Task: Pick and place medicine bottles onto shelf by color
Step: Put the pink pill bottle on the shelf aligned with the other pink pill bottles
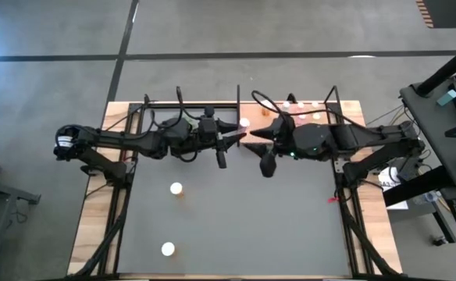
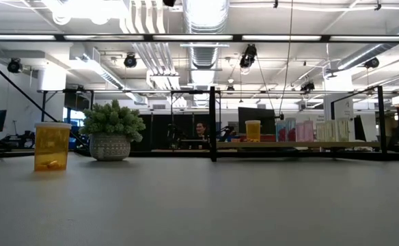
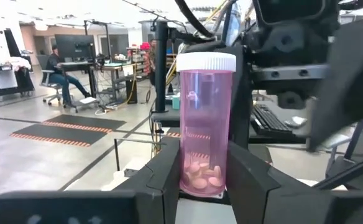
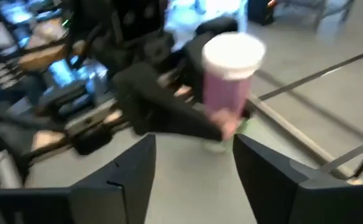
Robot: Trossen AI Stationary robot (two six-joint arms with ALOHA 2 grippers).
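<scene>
A pink medicine bottle with a white cap stands upright in my left gripper, high above the middle of the table's far half. My right gripper faces it from the table's right, open, with the bottle just beyond its fingers and nothing between them. Two white-capped bottles stand on the dark tabletop on its left half. The shelf at the far right holds several bottles, among them an orange one. My left gripper pinches the lower part of the pink bottle's wall between its two fingers. The fingers lie about level and come from the table's left. The bottle is upright, cap up, lifted clear of the table.
An orange bottle and a potted green plant stand on the table's left part in the low view. Black rods run along both sides of the table. A person sits at a desk in the room beyond.
</scene>
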